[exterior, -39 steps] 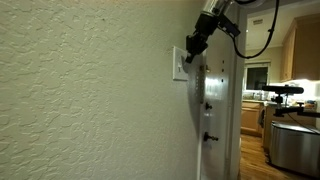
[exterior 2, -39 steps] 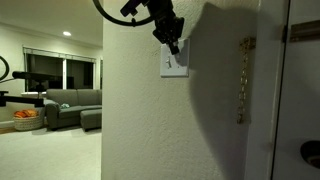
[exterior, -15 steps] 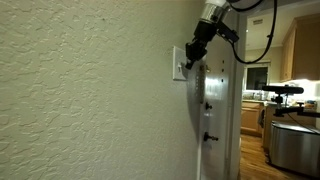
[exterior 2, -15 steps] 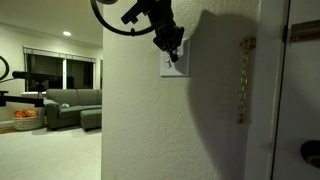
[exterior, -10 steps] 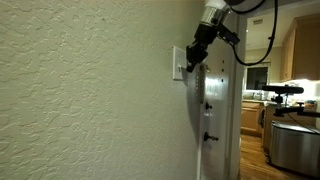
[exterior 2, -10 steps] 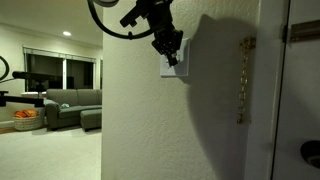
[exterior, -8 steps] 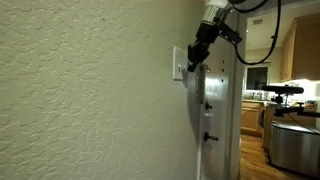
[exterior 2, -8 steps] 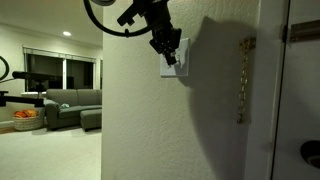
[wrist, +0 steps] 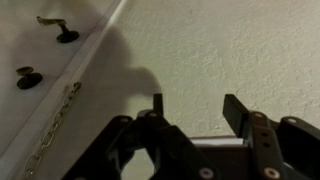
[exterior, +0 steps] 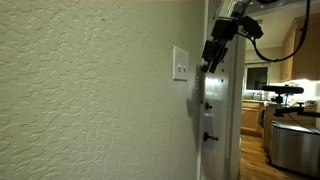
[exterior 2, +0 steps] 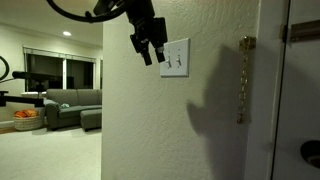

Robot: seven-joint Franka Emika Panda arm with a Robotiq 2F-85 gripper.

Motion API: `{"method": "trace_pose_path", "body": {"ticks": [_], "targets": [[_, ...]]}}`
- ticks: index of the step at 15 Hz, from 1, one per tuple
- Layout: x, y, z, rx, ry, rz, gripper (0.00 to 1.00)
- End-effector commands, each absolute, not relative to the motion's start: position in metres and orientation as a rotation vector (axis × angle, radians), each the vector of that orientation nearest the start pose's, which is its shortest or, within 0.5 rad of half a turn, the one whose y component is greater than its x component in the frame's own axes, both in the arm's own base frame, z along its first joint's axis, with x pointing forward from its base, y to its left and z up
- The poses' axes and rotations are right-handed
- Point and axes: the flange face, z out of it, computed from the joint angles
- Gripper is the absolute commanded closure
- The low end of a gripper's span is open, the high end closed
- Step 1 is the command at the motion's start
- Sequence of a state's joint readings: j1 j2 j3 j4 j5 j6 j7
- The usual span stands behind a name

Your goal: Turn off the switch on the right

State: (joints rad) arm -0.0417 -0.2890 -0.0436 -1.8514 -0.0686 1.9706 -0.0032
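Wall plate (exterior 2: 175,57): white, rectangular, mounted on a textured cream wall (exterior 2: 140,130) and seen in both exterior views. It carries two small toggles. The switch (exterior 2: 181,58) is the right-hand toggle, in the right half of the plate. Whether the lever stands up or down cannot be told at this size. Any marking or lettering on the plate is too small to read.

Gripper (exterior 2: 150,52): black, fingers pointing downward, positioned at the upper left of the plate in an exterior view. In an exterior view from along the wall, the gripper (exterior: 212,57) stands off the plate (exterior: 180,63) with clear space between them, touching neither plate nor toggle. In the wrist view the gripper (wrist: 195,108) has its jaws spread apart, with bare wall showing between the fingers (wrist: 235,110). Nothing is held.

Right of the plate: a door chain (exterior 2: 241,80) hangs on the door frame, and a dark door handle (exterior 2: 312,153) sits lower down. Far left of the plate, beyond the wall corner: a grey sofa (exterior 2: 72,100).
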Motion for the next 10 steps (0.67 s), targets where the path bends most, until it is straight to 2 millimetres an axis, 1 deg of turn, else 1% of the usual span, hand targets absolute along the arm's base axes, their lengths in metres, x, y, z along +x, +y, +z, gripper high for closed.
{"method": "trace_pose_path", "body": {"ticks": [1, 2, 3, 6, 7, 10], "targets": [[0.462, -0.047, 0.665, -3.176, 0.076, -0.513, 0.05], [0.458, -0.046, 0.660, -3.181, 0.078, -0.473, 0.01], [0.455, -0.046, 0.657, -3.183, 0.076, -0.443, 0.00], [0.446, -0.044, 0.653, -3.196, 0.090, -0.378, 0.00], [0.466, -0.045, 0.655, -3.180, 0.097, -0.411, 0.00], [0.467, -0.045, 0.654, -3.180, 0.096, -0.404, 0.00]]}}
